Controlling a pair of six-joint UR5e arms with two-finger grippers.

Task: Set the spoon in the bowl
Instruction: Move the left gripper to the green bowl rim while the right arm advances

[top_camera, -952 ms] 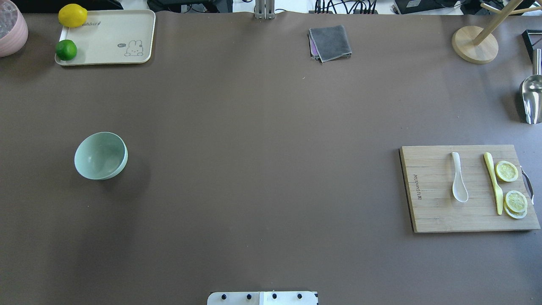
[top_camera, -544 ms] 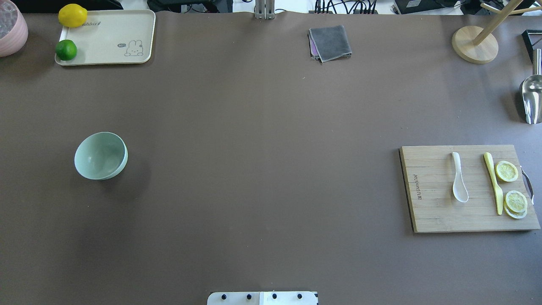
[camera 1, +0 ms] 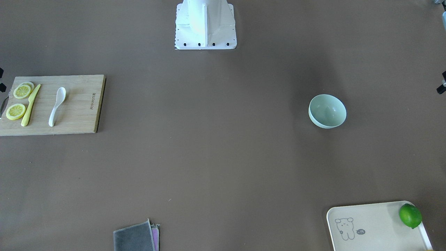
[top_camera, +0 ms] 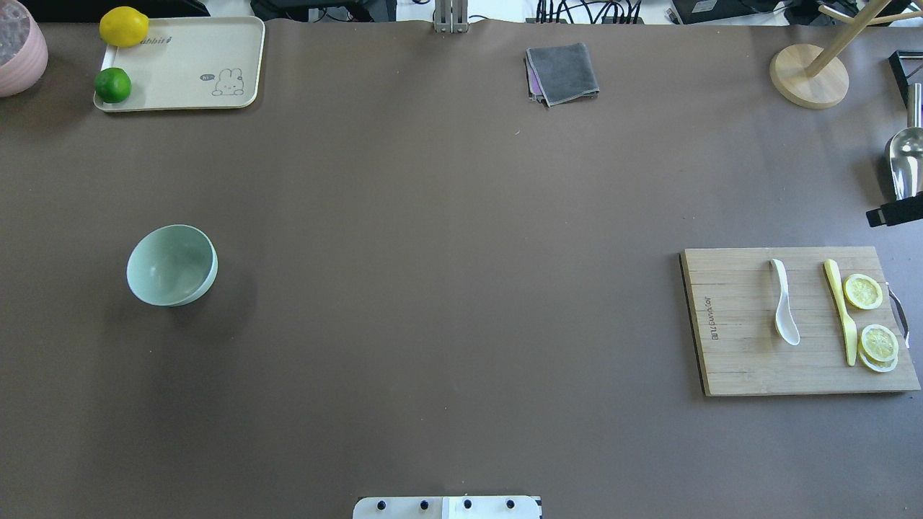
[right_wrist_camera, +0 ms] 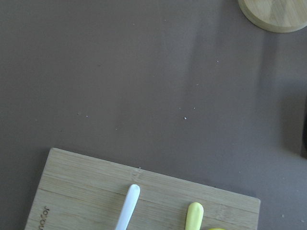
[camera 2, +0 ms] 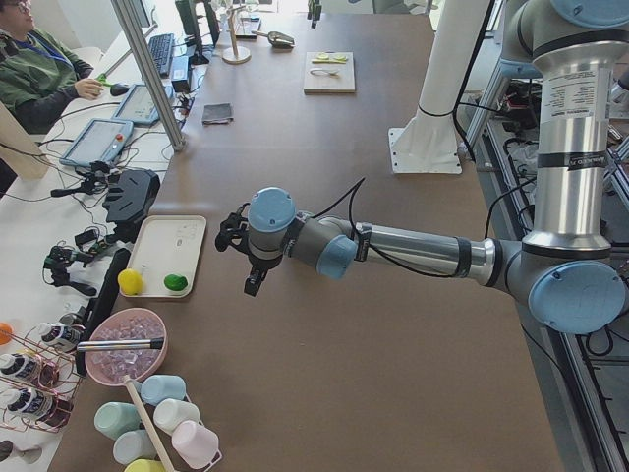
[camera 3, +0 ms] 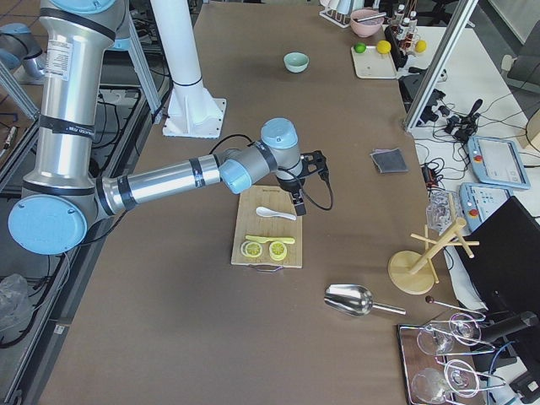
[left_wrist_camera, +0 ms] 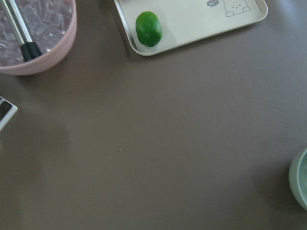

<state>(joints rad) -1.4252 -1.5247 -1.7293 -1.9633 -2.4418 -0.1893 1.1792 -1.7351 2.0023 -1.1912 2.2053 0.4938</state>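
Note:
The white spoon (top_camera: 784,303) lies on a wooden cutting board (top_camera: 735,360) at the right of the table, scoop toward the robot. It also shows in the front view (camera 1: 57,104), and its handle tip shows in the right wrist view (right_wrist_camera: 128,208). The pale green bowl (top_camera: 171,264) stands empty at the table's left; its rim shows in the left wrist view (left_wrist_camera: 301,184). The right gripper (camera 3: 299,202) hangs over the board's far end near the spoon. The left gripper (camera 2: 253,285) hangs above the table near the tray. Both grippers are open.
A yellow knife (top_camera: 841,310) and lemon slices (top_camera: 863,291) lie beside the spoon. A tray (top_camera: 187,72) with a lime (top_camera: 112,85) and a lemon (top_camera: 123,26), a pink bowl (top_camera: 18,47), a grey cloth (top_camera: 562,72), a wooden stand (top_camera: 807,76) and a metal scoop (top_camera: 905,162) line the far edge.
A black part of the right arm has come into the overhead view at the right edge, above the board. The spoon looks very slightly turned. The bowl has not moved.

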